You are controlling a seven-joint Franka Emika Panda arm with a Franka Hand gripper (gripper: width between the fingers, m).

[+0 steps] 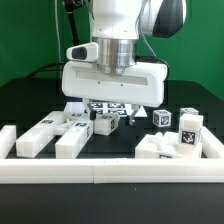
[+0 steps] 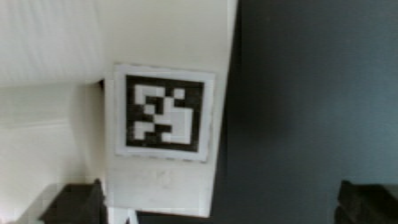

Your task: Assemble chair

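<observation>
Low over the tabletop [image 1: 25, 110] centre, the arm [image 1: 115, 25] hangs straight down, wrist vertical, tool [image 1: 110, 114] just above the chair parts [image 1: 158, 148]. Tool is open: in the wrist view both fingers [image 2: 71, 205] stand wide apart, nothing clamped. Between them lies a white part [image 2: 164, 182] w/ a b&w tag [image 2: 169, 112], nearer one finger, clear of the other. Two bars [image 1: 55, 135] lie on the exterior view's left, a small block [image 1: 102, 123] right below the tool, a cube [image 1: 160, 118] and a tagged block [image 1: 190, 128] on that view's right. White rail [image 1: 110, 170] runs along the front, before all parts.
</observation>
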